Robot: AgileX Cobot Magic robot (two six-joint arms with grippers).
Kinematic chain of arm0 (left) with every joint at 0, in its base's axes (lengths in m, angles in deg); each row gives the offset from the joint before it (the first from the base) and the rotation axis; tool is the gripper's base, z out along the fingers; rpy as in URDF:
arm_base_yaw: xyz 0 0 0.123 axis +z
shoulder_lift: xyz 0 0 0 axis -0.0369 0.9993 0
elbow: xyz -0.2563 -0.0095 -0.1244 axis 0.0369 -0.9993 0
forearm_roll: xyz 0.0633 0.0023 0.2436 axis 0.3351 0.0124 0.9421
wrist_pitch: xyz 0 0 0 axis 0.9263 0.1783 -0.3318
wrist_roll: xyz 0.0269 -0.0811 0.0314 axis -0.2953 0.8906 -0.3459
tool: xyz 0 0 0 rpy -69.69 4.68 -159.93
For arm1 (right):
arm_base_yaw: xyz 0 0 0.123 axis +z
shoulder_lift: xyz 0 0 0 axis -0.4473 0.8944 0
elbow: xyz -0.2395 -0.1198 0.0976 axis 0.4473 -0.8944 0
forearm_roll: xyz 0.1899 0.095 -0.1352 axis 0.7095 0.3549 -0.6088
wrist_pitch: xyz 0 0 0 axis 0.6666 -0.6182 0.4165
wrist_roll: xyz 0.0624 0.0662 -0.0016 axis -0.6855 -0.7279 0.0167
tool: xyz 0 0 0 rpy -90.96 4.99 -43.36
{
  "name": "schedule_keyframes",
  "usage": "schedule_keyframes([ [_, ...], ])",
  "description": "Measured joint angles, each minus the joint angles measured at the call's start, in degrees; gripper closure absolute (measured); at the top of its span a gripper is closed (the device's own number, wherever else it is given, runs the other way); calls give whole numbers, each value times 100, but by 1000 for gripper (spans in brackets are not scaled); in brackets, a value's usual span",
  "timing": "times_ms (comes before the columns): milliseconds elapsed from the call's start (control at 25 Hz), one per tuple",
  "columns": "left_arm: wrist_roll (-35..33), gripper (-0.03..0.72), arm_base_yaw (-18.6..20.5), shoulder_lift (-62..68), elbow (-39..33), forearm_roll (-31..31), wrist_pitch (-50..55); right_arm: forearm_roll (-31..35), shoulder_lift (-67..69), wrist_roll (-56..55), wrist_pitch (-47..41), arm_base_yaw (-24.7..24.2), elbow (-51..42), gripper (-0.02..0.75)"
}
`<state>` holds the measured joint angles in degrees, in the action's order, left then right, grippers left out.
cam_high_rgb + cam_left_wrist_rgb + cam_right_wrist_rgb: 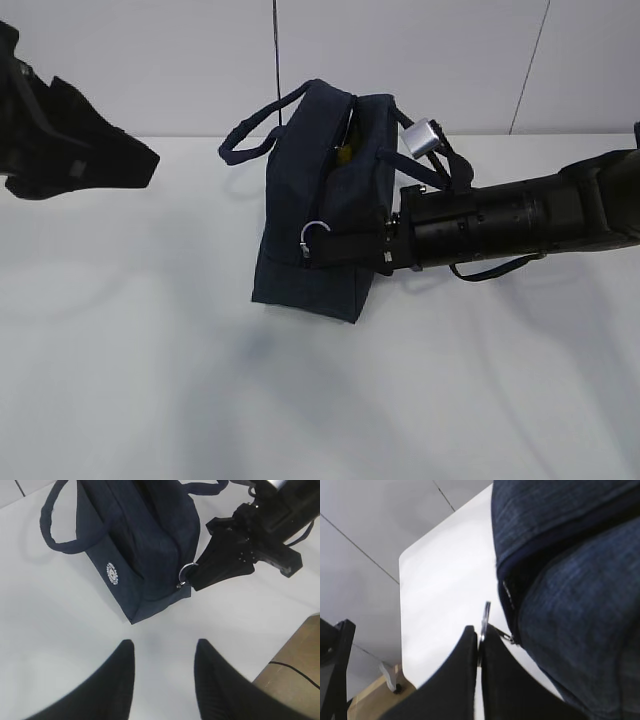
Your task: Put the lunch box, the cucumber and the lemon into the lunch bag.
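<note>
a: right fingers (470, 680) pressed together, pinching the silver ring (485, 620) of the zipper, lower centre of the right wrist view. left fingers (120, 680) spread, empty, hanging over bare table (60, 630) at the bottom of the left wrist view.

b: and the bag (320, 220)?

a: centre of the exterior view, standing upright, sagging a little toward the right gripper (385, 245). top not fully zipped near the upper edge; a speck of yellow (343, 153) inside, maybe the lemon. box and cucumber not visible, cannot tell whether inside.

b: handling?

a: soft fabric, no stiff frame by the look of it; likely to slump or slide on the smooth table when tugged by the ring. probably weighted if loaded, but hard to judge.

b: best hold?

a: ring for the zipper only, thin and slippery metal, easy to lose. for steadying, the far end panel or a padded handle (255, 130), upper left of the bag. left gripper (162, 672) free for that.
</note>
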<state>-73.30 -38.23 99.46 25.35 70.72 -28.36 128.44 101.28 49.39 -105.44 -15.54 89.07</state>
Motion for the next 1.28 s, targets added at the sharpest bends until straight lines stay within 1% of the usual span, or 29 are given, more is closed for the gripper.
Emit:
schedule_keyframes([
  [400,0,421,0,0,0,0,151,499,-9,0,-26,0,0,738],
  [760,0,421,0,25,0,8,176,531,-348,0,-15,0,-10,738],
  [960,0,421,0,102,0,8,186,531,-604,0,330,0,-10,738],
  [1280,0,421,0,137,0,-58,185,521,-695,-21,511,0,277,738],
])
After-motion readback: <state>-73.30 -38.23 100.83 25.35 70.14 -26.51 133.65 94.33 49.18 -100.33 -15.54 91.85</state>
